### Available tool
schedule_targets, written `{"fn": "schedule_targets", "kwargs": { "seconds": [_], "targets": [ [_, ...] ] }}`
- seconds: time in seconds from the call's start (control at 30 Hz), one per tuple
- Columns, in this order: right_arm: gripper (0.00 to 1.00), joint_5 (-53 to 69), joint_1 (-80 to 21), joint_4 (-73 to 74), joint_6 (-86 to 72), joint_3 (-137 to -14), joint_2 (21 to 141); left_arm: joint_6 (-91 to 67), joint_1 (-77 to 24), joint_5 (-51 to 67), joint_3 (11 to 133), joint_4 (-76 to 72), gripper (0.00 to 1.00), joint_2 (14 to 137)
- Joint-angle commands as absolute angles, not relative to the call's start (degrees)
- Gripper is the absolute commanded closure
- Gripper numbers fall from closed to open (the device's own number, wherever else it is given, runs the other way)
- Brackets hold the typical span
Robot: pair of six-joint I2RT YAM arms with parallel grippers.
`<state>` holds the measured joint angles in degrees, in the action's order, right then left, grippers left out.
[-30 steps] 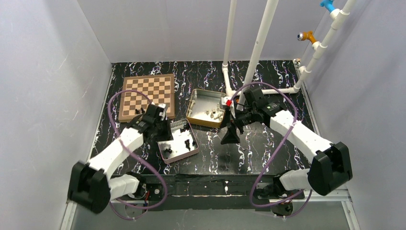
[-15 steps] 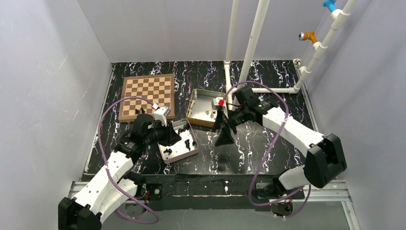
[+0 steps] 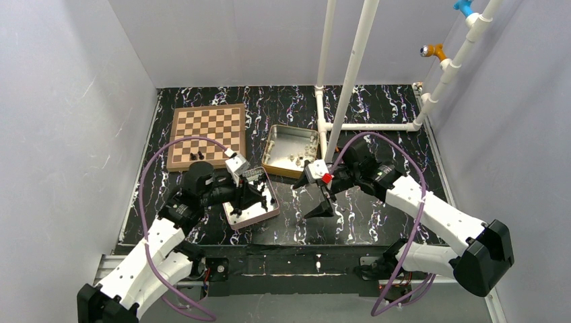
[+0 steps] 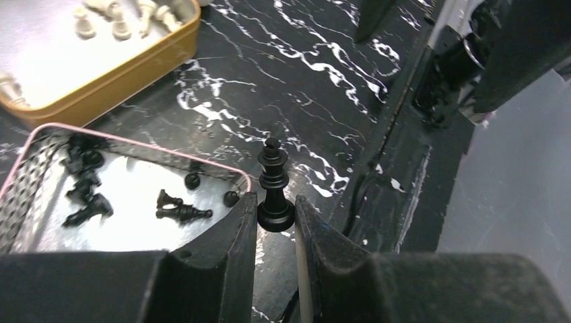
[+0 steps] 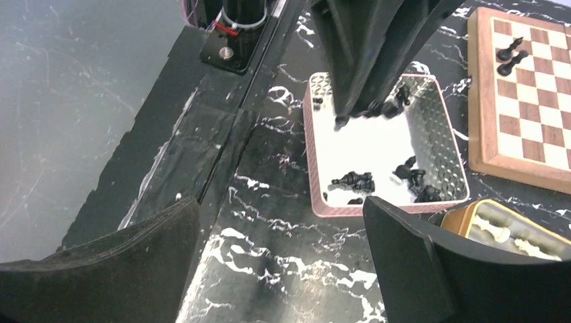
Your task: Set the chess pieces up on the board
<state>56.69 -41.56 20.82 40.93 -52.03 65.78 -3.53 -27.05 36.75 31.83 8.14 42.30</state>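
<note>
While the left arm is reaching over the counter, left fingers (image 4: 236,229): pinching the round base of a slim black chess piece with a cross-like top (image 4: 273,178), closing on it from both sides.
Held piece: standing upright between the fingertips; in the top view it is hanging over the 3 o'clock side of the shallow pink-rimmed metal tin (image 4: 155,148).
Right fingers (image 5: 417,256): spreading wide and gripping nothing, hovering over bare counter at 3 o'clock of the pink tin and 6 o'clock of the gold tin.
Flat square wooden chessboard with tan and brown checks (image 3: 209,128): lying at 10 o'clock on the counter, at 11 o'clock of the pink tin and well apart from the held piece.
Pieces on the board: two small black figures (image 3: 196,156) sitting side by side near its 6 o'clock edge.
Pink tin contents: several loose black pieces (image 4: 178,212) lying scattered on its shiny floor.
Shallow gold-walled metal tin (image 4: 101,94): sitting just beside the pink tin at its 1 o'clock, holding small white chess pieces (image 4: 121,20).
Counter (image 4: 283,74): black with white marbling, carrying the board and both tins.
</note>
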Motion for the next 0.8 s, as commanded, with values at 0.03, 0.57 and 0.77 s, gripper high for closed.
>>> {"fn": "schedule_targets", "kwargs": {
  "seconds": [0.03,0.57,0.77],
  "targets": [
    [0.02,55.6,-43.4,2.6,30.2,-52.9,68.6,-0.3,-32.8,38.9,36.4,4.8,1.0,45.5],
    [0.32,57.3,-45.6,-3.2,22.2,-54.6,71.7,1.9,-41.5,32.8,37.8,0.4,1.0,48.6],
    [0.44,57.8,-45.6,-3.6,21.6,-54.3,71.7,2.3,-42.2,32.6,37.9,0.4,1.0,48.4]
  ]
}}
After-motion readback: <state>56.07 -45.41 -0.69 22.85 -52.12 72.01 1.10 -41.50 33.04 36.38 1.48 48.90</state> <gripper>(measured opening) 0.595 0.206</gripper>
